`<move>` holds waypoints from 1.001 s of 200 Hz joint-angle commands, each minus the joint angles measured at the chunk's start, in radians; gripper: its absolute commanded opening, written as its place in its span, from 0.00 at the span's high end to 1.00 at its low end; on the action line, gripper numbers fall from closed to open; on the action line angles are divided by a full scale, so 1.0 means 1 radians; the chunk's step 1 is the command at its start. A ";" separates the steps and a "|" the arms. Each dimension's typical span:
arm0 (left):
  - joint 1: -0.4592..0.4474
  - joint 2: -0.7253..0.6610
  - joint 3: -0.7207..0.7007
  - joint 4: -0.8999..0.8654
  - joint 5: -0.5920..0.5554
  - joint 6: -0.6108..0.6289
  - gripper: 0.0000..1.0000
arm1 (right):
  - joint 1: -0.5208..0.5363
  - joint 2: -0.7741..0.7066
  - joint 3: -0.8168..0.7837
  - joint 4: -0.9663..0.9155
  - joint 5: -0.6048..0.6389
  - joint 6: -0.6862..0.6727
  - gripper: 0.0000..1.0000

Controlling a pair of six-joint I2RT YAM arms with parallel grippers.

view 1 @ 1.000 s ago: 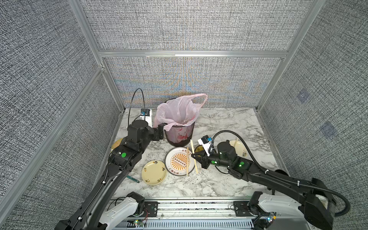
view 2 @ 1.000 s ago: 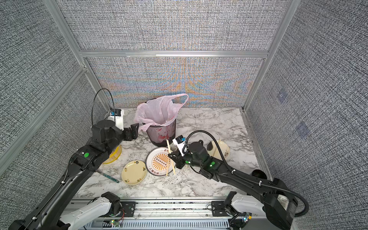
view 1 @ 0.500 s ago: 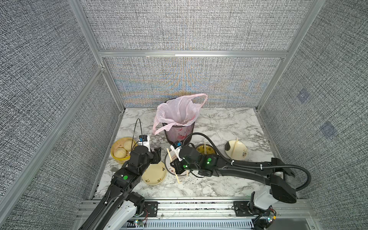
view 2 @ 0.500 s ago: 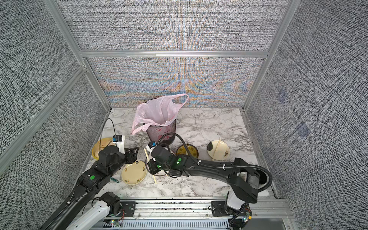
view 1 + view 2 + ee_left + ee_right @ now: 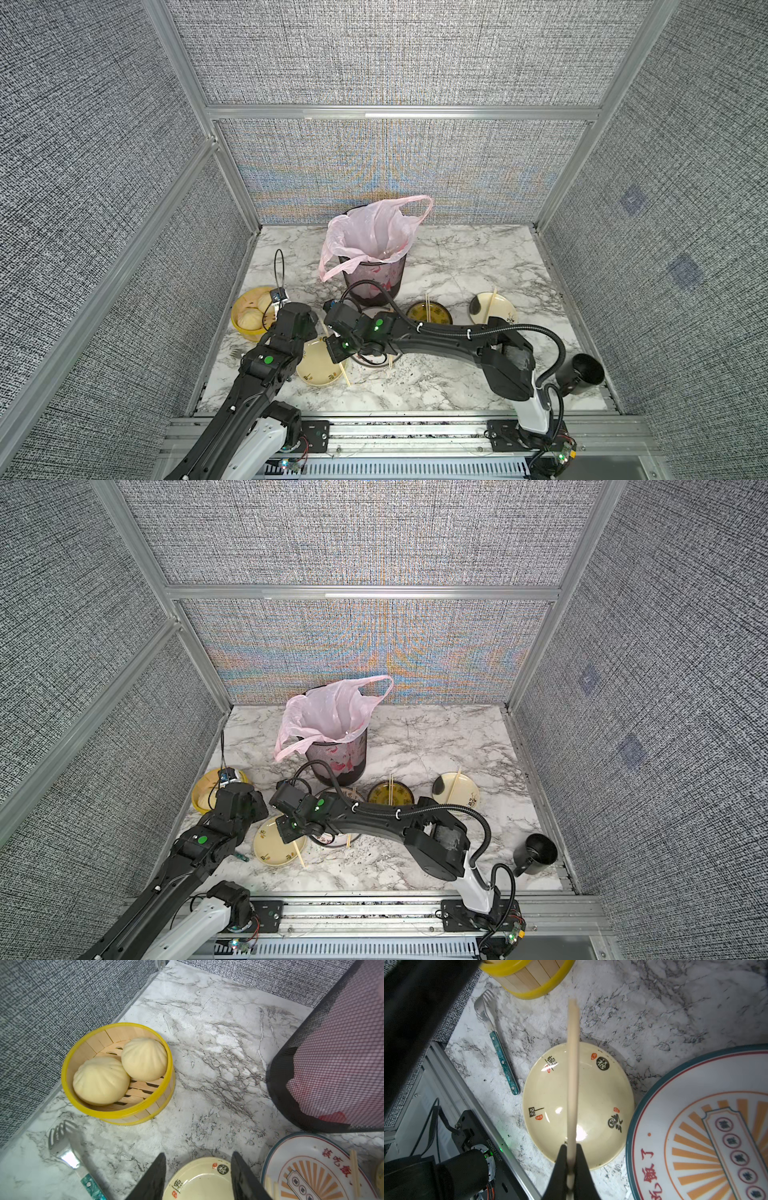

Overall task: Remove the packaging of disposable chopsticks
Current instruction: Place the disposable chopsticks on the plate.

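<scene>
My right gripper [image 5: 572, 1147] is shut on a bare pair of disposable chopsticks [image 5: 573, 1074], held just above the small cream plate [image 5: 602, 1095]; in a top view the sticks' end [image 5: 344, 374] pokes out past the plate's front edge. My left gripper [image 5: 198, 1155] is open with nothing between its jaws, well above the far rim of the same cream plate [image 5: 199, 1180]. More bare chopsticks lie on the big striped plate [image 5: 353, 1167], the dark yellow plate [image 5: 427, 305] and the white plate [image 5: 491, 303]. The packaging is out of view.
A black mesh bin lined with a pink bag [image 5: 374, 249] stands behind the plates. A yellow steamer [image 5: 116, 1113] with two buns sits by the left wall, with a fork [image 5: 62, 1147] in front of it. A black cup [image 5: 582, 370] stands at the front right.
The left arm has drawn back from the bin to the cream plate, its jaws narrowing. The right arm has swung left, carrying the chopsticks from the striped plate over the cream plate.
</scene>
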 commanded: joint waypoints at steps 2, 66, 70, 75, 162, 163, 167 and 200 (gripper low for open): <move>0.032 -0.030 0.000 0.045 0.068 0.007 0.49 | -0.001 0.033 0.042 -0.068 -0.023 0.008 1.00; 0.233 0.065 0.164 0.076 0.276 0.052 0.49 | -0.026 0.162 0.186 -0.117 -0.090 0.010 1.00; 0.233 0.064 0.162 0.083 0.291 0.051 0.49 | -0.028 0.168 0.192 -0.120 -0.091 0.010 1.00; 0.233 0.060 0.158 0.092 0.306 0.052 0.49 | -0.033 0.178 0.202 -0.124 -0.100 0.010 1.00; 0.232 0.090 0.164 0.076 0.392 0.067 0.46 | -0.076 0.290 0.337 -0.229 -0.140 -0.001 1.00; 0.232 0.090 0.163 0.077 0.393 0.068 0.46 | -0.077 0.291 0.338 -0.230 -0.141 -0.001 1.00; 0.234 0.090 0.162 0.080 0.397 0.070 0.46 | -0.078 0.295 0.343 -0.232 -0.145 -0.002 1.00; 0.234 0.073 0.139 0.115 0.396 0.094 0.46 | -0.078 0.324 0.394 -0.269 -0.151 -0.007 1.00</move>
